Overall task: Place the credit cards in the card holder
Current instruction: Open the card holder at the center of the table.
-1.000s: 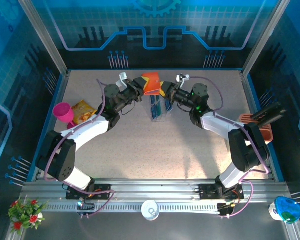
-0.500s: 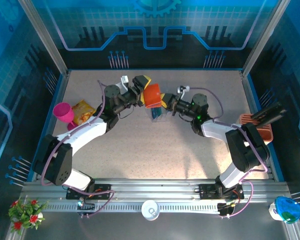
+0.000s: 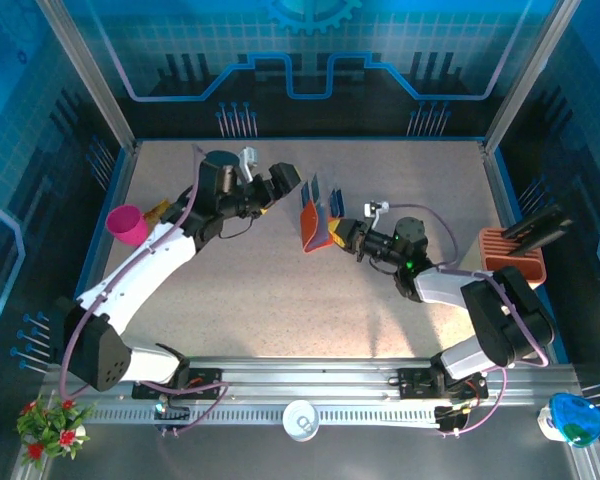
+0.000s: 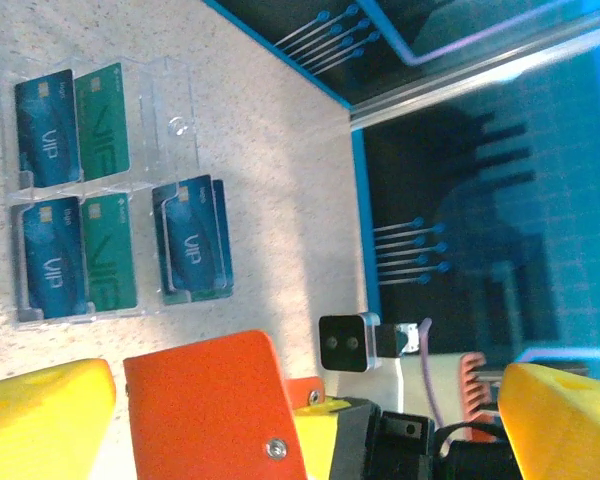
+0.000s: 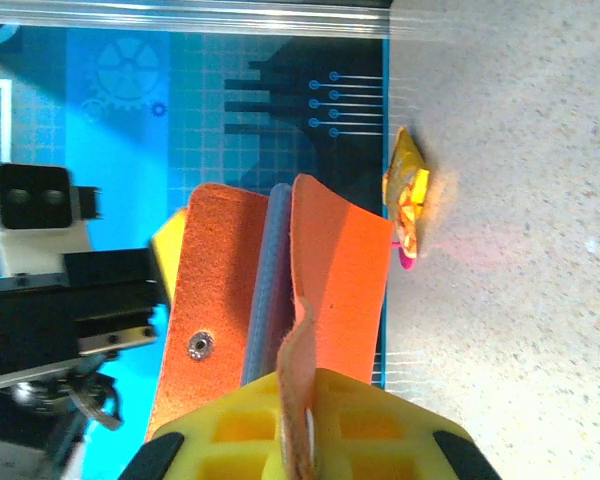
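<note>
The orange card holder (image 3: 309, 224) is held up in the air, partly folded, just in front of the clear rack. My right gripper (image 3: 338, 233) is shut on its snap tab (image 5: 302, 350). The right wrist view shows the holder's orange flaps and grey-blue lining (image 5: 265, 290). Blue and teal-green credit cards (image 4: 75, 205) sit upright in the clear rack's slots, and their blue edges (image 3: 322, 194) rise behind the holder. My left gripper (image 3: 283, 182) hovers open to the holder's left and touches nothing. Its yellow fingers (image 4: 40, 420) stand wide either side of the holder (image 4: 205, 400).
A pink cup (image 3: 127, 222) and a yellow snack bag (image 3: 160, 210) sit at the left under the left arm. An orange slotted box (image 3: 510, 252) stands by the right wall. The clear rack (image 4: 175, 130) has an unfilled slot.
My left gripper opened, let go of the card holder and drew back to the left. My right gripper carried the holder nearer and lower, in front of the rack.
</note>
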Controlling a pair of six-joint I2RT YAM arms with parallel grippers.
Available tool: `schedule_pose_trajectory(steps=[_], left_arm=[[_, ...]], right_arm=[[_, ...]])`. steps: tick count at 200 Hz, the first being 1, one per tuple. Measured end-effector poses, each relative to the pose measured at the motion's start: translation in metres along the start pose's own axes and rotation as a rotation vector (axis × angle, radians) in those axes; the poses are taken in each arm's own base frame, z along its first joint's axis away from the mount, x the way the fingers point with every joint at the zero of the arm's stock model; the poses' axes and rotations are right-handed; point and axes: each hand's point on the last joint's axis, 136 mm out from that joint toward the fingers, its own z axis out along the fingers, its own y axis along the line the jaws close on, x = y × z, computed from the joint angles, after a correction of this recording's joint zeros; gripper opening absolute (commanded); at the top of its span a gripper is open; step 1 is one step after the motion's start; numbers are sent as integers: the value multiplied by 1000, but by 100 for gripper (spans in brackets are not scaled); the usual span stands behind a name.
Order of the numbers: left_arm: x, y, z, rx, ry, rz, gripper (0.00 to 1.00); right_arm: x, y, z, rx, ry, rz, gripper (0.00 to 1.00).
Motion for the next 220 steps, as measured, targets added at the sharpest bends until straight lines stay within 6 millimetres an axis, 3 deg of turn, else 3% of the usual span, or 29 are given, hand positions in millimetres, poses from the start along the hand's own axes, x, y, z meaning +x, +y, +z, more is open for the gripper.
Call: schedule_pose_trajectory(steps=[17, 85, 143, 188, 220], left_arm=[[13, 1, 3, -51, 51, 54, 99], [76, 40, 37, -305, 287, 234, 99], [95, 65, 40, -452, 347, 365, 99], [107, 115, 32, -598, 380, 414, 99], [112, 135, 31, -659, 399, 442, 99]], right_arm=[[7, -11, -2, 23, 0, 3, 0], [26, -36, -7, 76, 1, -9, 0], [24, -51, -8, 94, -36, -15, 0], [26, -81, -12, 148, -58, 13, 0], [29, -97, -11, 169, -66, 21, 0]])
